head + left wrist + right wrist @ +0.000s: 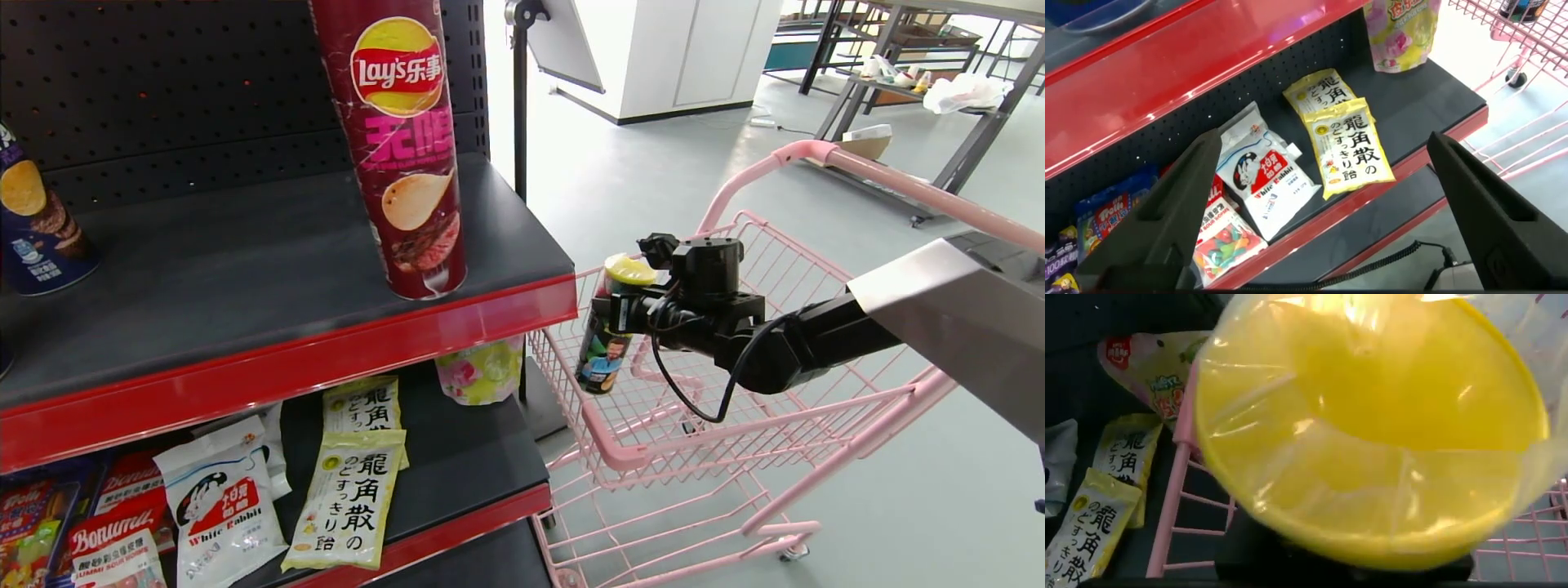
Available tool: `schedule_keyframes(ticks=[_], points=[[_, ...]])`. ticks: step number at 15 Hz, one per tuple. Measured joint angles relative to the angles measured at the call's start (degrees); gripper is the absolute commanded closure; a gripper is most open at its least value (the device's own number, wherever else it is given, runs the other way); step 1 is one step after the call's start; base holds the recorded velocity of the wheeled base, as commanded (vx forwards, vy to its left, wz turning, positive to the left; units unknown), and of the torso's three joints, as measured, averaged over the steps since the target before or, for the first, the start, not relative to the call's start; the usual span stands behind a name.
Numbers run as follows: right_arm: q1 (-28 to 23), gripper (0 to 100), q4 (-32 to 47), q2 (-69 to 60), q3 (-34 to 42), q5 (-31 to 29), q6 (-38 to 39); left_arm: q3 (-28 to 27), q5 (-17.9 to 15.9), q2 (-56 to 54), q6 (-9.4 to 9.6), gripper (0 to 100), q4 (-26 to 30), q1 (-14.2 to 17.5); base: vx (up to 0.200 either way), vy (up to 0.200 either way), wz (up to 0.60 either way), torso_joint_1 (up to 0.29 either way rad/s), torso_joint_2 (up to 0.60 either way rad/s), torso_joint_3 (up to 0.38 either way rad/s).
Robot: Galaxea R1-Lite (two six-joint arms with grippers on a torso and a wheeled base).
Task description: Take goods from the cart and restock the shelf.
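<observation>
Clamping the yellow-lidded chip can (602,359) upright in the right gripper (620,313), over the pink cart (604,445) beside the upper shelf (245,269), presumably for shelving, with the left gripper (1323,139) spread empty

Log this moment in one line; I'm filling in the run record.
phase: can held | right jaws: shut on yellow-lidded can, at cart | left jaws: open, empty, facing lower shelf
</observation>
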Motion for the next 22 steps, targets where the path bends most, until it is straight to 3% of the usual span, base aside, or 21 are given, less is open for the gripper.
schedule_keyframes(ticks=[6,11,16,20,21,22], points=[[-0.38,100,0.4,-6.42,5.13,-1.02,-2.35,-0.35,-0.07,0.13,-0.01,0,0.0,0.0,0.0,0.0,0.0,0.0,0.0,0.0],[-6.29,100,2.95,-22.44,11.36,-2.41,-10.28,-0.4,-0.6,-0.44,0.16,0,-0.05,-0.02,0.0,0.0,0.0,0.0,0.0,0.0],[-8.22,100,23.94,-43.47,15.6,1.08,-10.25,-1.37,-1.72,-0.26,0.22,0,-0.79,-0.1,0.0,0.0,0.0,0.0,0.0,0.0],[-3.74,100,32.35,-58.14,21.53,3.47,-9.3,-1.87,-2.45,0.16,0.38,0,-0.88,-0.1,0.0,0.0,0.0,0.0,0.0,0.0],[-1.51,100,34.24,-61.57,23.77,3.55,-9.33,-1.89,-2.69,0.2,1.22,0,-0.88,-0.13,0.0,0.0,0.0,0.0,0.0,0.0],[1.1,100,35.72,-64.83,26.83,3.52,-9.33,-1.87,-2.86,0.3,3.3,0,-0.82,-0.21,0.0,0.0,0.0,0.0,0.0,0.0]])
